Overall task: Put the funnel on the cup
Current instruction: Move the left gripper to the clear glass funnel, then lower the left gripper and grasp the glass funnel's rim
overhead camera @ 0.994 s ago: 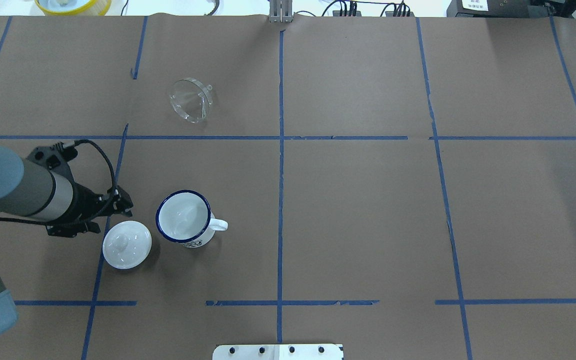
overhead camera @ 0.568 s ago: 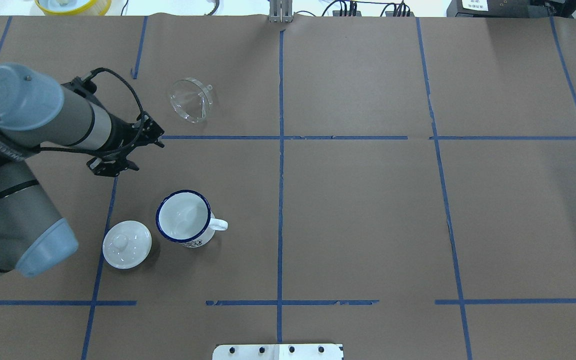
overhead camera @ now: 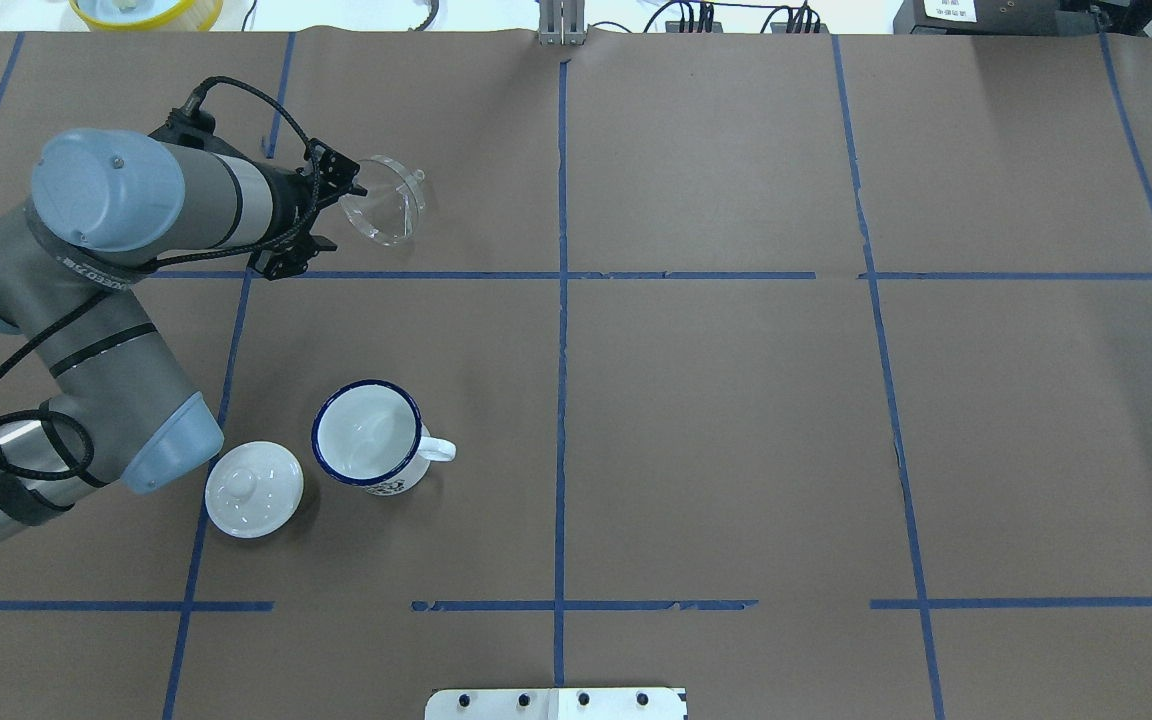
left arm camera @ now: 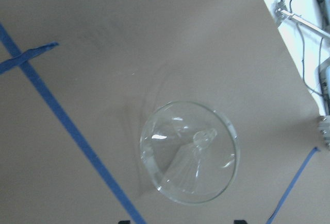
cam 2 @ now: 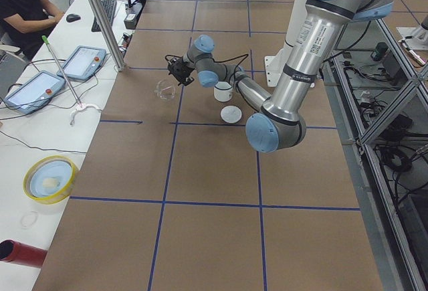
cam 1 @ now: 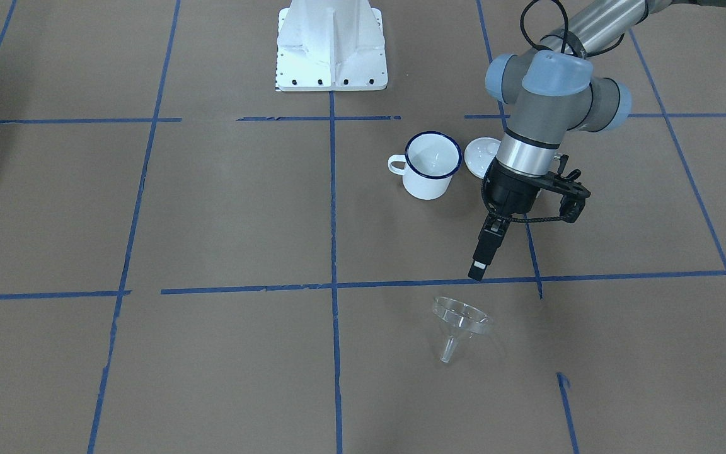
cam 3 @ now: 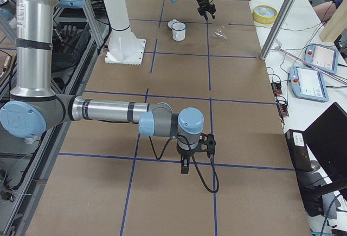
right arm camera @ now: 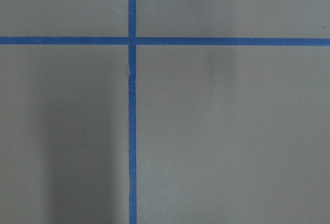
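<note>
The clear funnel (overhead camera: 383, 200) lies on its side on the brown table, in the far left part of the overhead view, with nothing holding it. It also shows in the front view (cam 1: 460, 321) and fills the lower middle of the left wrist view (left arm camera: 190, 159). The white mug with a blue rim (overhead camera: 368, 437) stands upright and empty nearer the robot (cam 1: 431, 165). My left gripper (overhead camera: 338, 215) hovers just beside the funnel, open and empty (cam 1: 478, 270). My right gripper (cam 3: 184, 166) hangs over bare table far away. It is open.
A white knobbed lid (overhead camera: 254, 489) lies just left of the mug. The robot's white base (cam 1: 331, 44) stands at the near edge. A yellow bowl (overhead camera: 146, 10) sits beyond the far edge. Blue tape lines cross the table.
My left arm has swung from beside the lid, away from the robot, to the funnel. The gripper has stayed open. The funnel, mug and lid have not moved.
</note>
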